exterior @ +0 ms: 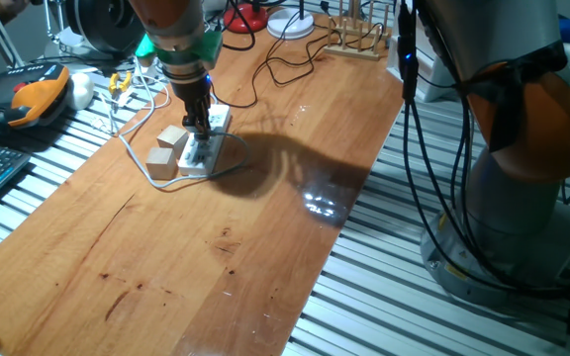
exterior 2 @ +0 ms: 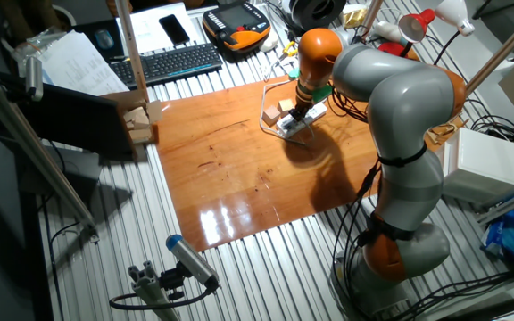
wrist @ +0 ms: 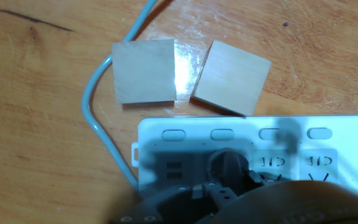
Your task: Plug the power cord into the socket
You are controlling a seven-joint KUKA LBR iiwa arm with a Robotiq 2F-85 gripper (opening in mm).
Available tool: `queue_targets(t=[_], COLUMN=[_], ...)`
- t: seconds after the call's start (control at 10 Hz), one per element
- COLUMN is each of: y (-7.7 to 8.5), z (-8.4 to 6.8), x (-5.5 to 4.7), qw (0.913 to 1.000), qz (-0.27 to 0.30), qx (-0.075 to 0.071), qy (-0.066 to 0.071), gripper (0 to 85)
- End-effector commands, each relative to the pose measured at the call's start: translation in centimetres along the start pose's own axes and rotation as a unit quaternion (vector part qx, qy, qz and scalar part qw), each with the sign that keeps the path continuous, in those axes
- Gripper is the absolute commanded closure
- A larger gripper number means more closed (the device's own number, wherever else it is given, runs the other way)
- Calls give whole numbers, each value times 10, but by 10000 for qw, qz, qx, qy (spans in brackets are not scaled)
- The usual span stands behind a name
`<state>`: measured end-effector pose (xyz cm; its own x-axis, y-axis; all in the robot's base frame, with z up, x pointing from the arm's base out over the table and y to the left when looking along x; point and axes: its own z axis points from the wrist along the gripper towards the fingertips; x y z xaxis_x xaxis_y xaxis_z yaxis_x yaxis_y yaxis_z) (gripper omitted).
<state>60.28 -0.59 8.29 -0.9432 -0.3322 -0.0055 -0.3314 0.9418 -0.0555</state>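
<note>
Jaws state: closed, most likely on the plug. In the hand view a dark blurred mass fills the bottom edge, directly over the socket (wrist: 253,152); parts of the fingers can just be made out, and a plug is most likely pinched between them. From one fixed view, the gripper (exterior: 198,127) stands vertical with its tip right at the strip's top face.

Layout: socket lies flat on the wooden counter (exterior: 265,227), long axis roughly toward the far edge. Two small tan blocks sit just beside one long side of it: one block (wrist: 145,70) and the second block (wrist: 232,76), nearly touching each other, a thin gap to the strip.

Power cord (wrist: 98,121): pale cable curves around the first block, runs down along the strip's short end and disappears under the dark mass. Plug itself partly visible in the hand view.

Progress (judgement): approach and alignment look done; arm is at the insertion stage. A dark round shape sits over the middle outlet area, most likely the plug. Cannot confirm the plug is seated. Remaining: verify full insertion, release, retract.

Other fixed view: arm bent over the far part of the counter; detail too small.
</note>
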Motion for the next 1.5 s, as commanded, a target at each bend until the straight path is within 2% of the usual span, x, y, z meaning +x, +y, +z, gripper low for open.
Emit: queue_targets(t=[0.0,0.9,1.4], y=[0,-1,0], z=[0,-2,-1], x=[0,4,5], qw=[10000,9999,9999], qz=[0,-39,-31], qx=[0,2,17], qy=[0,156,137], gripper=[850,850,850])
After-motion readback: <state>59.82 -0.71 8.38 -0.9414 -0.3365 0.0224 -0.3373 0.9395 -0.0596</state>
